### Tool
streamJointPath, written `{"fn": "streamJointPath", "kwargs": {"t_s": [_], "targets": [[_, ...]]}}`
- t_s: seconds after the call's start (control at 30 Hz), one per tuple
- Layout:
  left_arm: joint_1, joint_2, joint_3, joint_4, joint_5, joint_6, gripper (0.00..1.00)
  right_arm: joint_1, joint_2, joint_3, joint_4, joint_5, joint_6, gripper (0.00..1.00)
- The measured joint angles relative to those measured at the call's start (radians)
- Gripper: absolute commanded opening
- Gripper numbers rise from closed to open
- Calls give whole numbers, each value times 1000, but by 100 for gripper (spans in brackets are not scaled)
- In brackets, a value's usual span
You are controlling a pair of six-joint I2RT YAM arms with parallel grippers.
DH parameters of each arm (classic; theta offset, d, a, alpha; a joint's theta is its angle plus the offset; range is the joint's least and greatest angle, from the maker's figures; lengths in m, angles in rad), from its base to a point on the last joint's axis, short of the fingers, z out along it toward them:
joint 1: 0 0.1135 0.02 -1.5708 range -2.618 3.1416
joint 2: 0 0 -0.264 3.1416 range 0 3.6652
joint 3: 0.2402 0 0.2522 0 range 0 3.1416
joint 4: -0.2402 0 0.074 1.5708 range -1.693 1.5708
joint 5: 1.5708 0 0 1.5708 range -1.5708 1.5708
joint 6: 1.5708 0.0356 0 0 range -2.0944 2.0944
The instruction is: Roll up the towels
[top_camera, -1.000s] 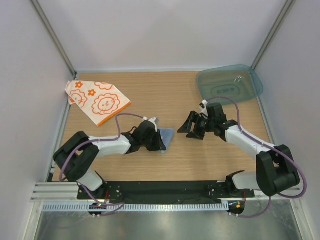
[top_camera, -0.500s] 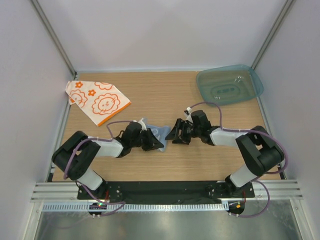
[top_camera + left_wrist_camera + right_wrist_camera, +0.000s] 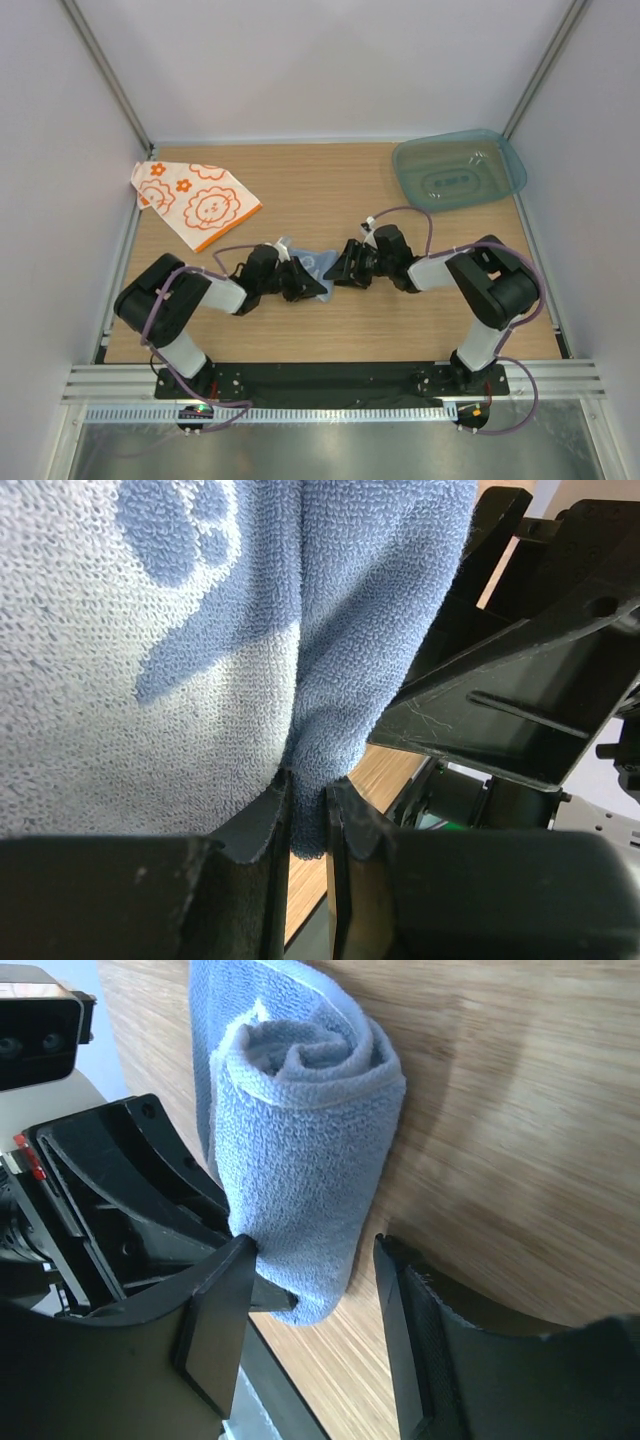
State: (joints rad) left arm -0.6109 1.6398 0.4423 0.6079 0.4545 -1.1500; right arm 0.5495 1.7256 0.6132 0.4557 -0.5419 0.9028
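**Left claw** (image 3: 308, 815): clenched on a thin fold of the blue towel (image 3: 150, 680), at the cloth's lower edge.

**Right claw** (image 3: 315, 1250): released, its jaws spread to either side of the near end of the roll. One finger is at the cloth, the other stands apart.

**Blue towel:** mid-desk between the two claws, wound into a loose spiral and lying on the desk (image 3: 500, 1110).

**White towel with orange prints** (image 3: 195, 205): flat at the far left corner, unrolled and well apart from the arms.

**Teal tray** (image 3: 460, 170): far right corner.

**Hazards, as judged:**
- The spiral looks slack. If the left claw lets go before the right one clamps, it may spring open.
- Closing off-centre could crush or skew the roll.
- The claws are close enough to knock together.
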Motion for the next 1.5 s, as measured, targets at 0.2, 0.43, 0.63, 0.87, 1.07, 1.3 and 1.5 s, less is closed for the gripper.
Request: {"fn": "streamJointPath", "kwargs": {"t_s": [0.2,0.43,0.63,0.87,1.07,1.3,1.5], "targets": [[5,13,-18,49,11,-16,0,14,53,6,72,0,19,40],[7,11,-27,58,14,-14,7,29,70,9,108,4,32,15],[-7,-79,-8,-109,-43,78,30,42,32,34,-3,40,13,12],[-96,-260,129,-479,-220,243,44,44,-52,53,-208,129,-22,11],[-285,-329,280,-743,-513,375,44,65,-108,113,-426,228,-50,11],[-584,-262,459,-874,-840,505,47,93,-120,216,-650,311,-68,13],[-665,-61,562,-923,-994,573,49,104,-122,279,-775,342,-70,14]]}}
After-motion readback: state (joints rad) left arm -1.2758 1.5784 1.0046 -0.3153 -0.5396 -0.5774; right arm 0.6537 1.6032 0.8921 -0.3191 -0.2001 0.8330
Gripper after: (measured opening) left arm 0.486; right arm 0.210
